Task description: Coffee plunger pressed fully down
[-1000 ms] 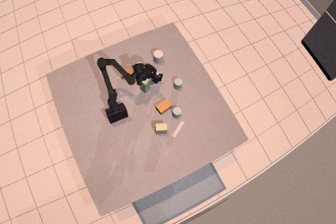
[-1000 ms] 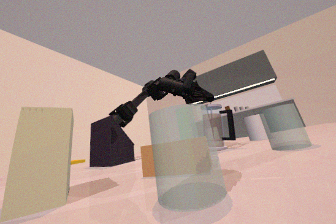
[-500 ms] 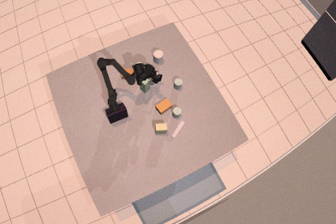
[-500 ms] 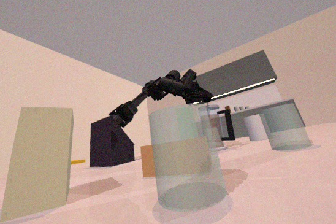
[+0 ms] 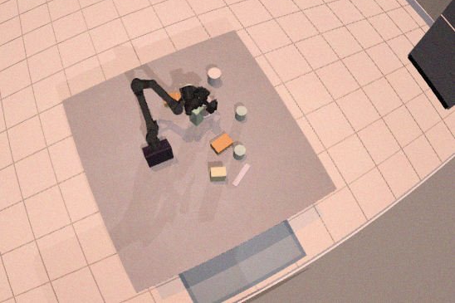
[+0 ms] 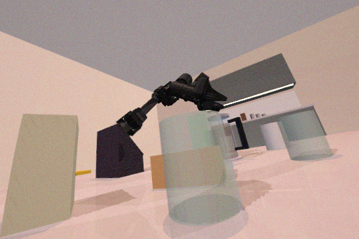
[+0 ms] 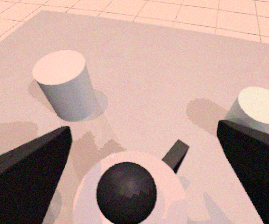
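The coffee press (image 6: 229,141) stands upright, a clear cylinder with brownish contents and a black side handle (image 6: 242,134) (image 7: 176,156). Its round pale lid (image 7: 168,192) fills the bottom middle of the wrist view, with the round black plunger knob (image 7: 126,192) over its middle. My gripper (image 7: 144,130) (image 6: 225,103) is open wide above the press, with one finger on each side of the knob and neither touching it in the wrist view. The knob's rod is hidden beneath it. In the exterior view the knob is hidden, and the plunger's depth is unclear.
A white cylinder (image 5: 214,74) (image 7: 68,92) and a pale green one (image 5: 241,113) (image 7: 260,107) stand beyond the press. A green block (image 5: 196,118) stands close to it. Orange blocks (image 5: 222,144), another green cylinder (image 5: 239,152), a yellow block (image 5: 218,173) and a pink strip (image 5: 241,174) lie around.
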Robot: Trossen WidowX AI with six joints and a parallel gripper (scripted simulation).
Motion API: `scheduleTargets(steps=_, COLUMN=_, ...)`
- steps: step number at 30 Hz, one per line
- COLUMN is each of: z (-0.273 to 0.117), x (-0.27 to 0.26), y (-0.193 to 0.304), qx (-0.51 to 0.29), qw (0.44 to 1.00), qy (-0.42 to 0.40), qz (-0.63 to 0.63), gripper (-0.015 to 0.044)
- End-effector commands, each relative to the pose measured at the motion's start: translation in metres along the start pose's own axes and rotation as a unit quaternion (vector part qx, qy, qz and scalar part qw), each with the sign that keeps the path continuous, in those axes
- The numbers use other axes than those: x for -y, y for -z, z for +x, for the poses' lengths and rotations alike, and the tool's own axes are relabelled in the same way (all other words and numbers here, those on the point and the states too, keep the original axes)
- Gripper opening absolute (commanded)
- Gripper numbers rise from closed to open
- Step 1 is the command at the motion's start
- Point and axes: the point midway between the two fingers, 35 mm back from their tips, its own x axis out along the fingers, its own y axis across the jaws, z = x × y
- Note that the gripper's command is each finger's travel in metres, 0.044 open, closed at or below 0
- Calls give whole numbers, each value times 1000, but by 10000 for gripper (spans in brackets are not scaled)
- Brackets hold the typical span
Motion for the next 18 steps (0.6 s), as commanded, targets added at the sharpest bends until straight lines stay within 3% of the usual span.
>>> scheduleTargets(steps=1, z=-19, x=-2, y=-22, qx=4, qw=1000, qy=-1, qz=-7, gripper=440)
scheduleTargets(steps=6, z=-59, x=-9, y=-51, qx=0, qw=1000, qy=-4, qz=-4, gripper=440)
scheduleTargets(steps=18, z=-60, x=-8, y=-50, qx=0, qw=1000, qy=-4, qz=-4, gripper=440)
